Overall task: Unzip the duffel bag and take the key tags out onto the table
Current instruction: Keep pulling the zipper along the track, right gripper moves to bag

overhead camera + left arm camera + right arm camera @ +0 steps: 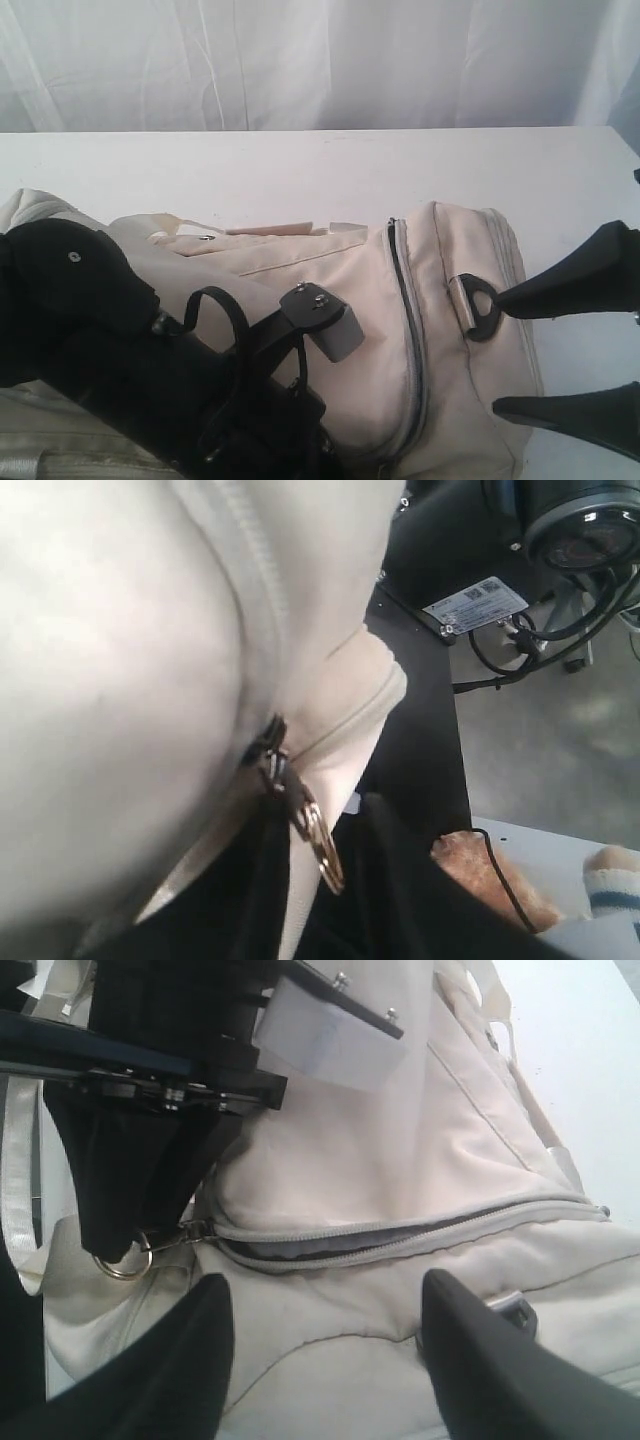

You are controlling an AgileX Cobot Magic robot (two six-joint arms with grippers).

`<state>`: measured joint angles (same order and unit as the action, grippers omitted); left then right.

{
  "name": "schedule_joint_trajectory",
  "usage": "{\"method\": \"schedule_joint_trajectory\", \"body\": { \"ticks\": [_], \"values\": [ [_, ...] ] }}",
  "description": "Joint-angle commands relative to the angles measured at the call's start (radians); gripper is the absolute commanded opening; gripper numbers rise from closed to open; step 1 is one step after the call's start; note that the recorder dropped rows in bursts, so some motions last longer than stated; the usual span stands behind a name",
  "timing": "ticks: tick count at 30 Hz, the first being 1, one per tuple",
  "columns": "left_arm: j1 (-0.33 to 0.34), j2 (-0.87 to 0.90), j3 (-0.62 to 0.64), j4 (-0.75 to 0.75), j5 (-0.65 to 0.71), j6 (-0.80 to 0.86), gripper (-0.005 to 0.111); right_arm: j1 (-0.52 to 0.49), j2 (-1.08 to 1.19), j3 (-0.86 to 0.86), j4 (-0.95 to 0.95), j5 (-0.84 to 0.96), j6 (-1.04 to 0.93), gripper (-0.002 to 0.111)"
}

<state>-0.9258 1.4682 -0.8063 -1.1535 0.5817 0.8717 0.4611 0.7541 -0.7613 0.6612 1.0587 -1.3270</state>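
Observation:
The cream duffel bag lies on the white table, its grey zipper running across near the right end. In the right wrist view the zipper gapes a little and shows dark lining. My left gripper is closing on the metal zipper pull ring, which shows close up as a ring between the dark fingers of that gripper. My right gripper stands open astride the bag's end, one finger touching the black D-ring. The key tags are hidden.
My left arm and its grey camera block lie over the bag's left half. A pale strap sits on the bag's far side. A white curtain hangs behind. Past the table edge stand a black frame and cables.

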Motion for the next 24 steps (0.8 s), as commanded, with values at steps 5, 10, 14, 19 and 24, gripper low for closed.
{"method": "schedule_joint_trajectory", "body": {
  "ticks": [5, 10, 14, 19, 24],
  "values": [
    [-0.005, -0.001, 0.007, -0.020, 0.014, -0.001, 0.024, -0.003, -0.006, 0.006, -0.002, -0.007, 0.007, 0.053],
    [-0.005, -0.003, 0.007, -0.009, 0.016, -0.003, 0.000, -0.003, -0.006, 0.006, -0.002, 0.004, 0.007, 0.053],
    [-0.005, -0.003, 0.007, -0.009, 0.047, -0.004, 0.000, 0.037, -0.006, 0.006, 0.001, 0.019, -0.008, 0.053],
    [-0.005, -0.014, 0.007, 0.000, 0.109, -0.004, 0.000, 0.149, -0.006, 0.006, -0.002, 0.035, -0.014, 0.055],
    [-0.005, -0.070, -0.002, 0.004, 0.109, -0.004, 0.000, 0.228, -0.006, 0.006, -0.074, 0.025, -0.121, 0.055]
  ]
}}
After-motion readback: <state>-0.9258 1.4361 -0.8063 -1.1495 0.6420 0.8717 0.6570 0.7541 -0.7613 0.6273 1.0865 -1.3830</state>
